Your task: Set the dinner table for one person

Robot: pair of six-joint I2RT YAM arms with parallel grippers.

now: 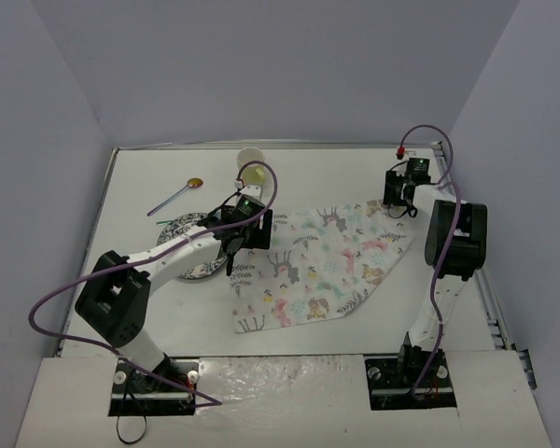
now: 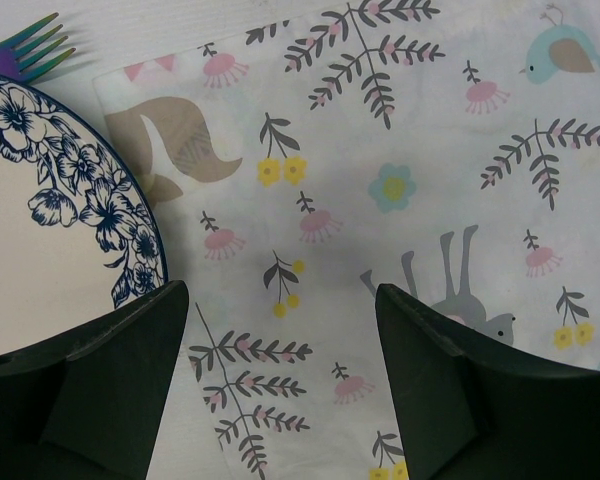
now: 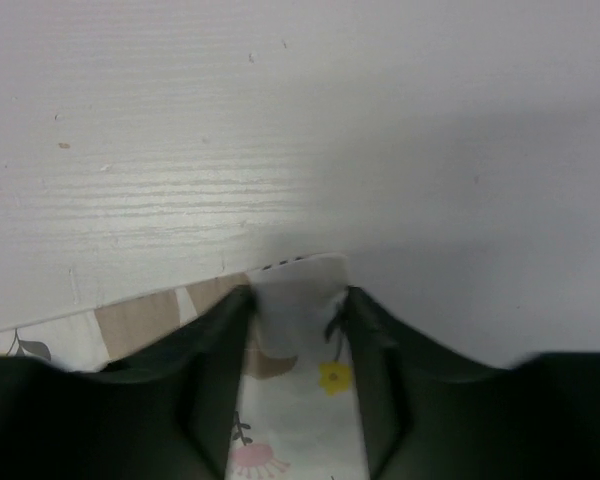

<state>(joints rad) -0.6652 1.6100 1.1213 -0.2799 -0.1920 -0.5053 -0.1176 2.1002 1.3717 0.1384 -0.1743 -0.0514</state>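
Note:
The dinner table [image 1: 345,173] is a white tabletop. A white cloth mat [image 1: 322,266] printed with pastel animals and leaves lies on its middle, skewed. My right gripper [image 1: 401,207] is shut on the mat's far right corner [image 3: 298,295], low over the table [image 3: 280,120]. My left gripper [image 1: 245,233] is open and empty above the mat's far left edge [image 2: 380,180], its jaws wide apart [image 2: 280,296]. A blue floral plate [image 2: 50,220] lies just left of the mat and is partly hidden under my left arm in the top view [image 1: 194,266]. An iridescent fork [image 2: 25,50] lies beyond the plate.
A spoon [image 1: 177,195] with a gold bowl and purple handle lies at the far left. A pale cup [image 1: 252,164] stands at the back, behind my left gripper. The fork [image 1: 171,223] shows beside the plate. Metal edge strips border the table.

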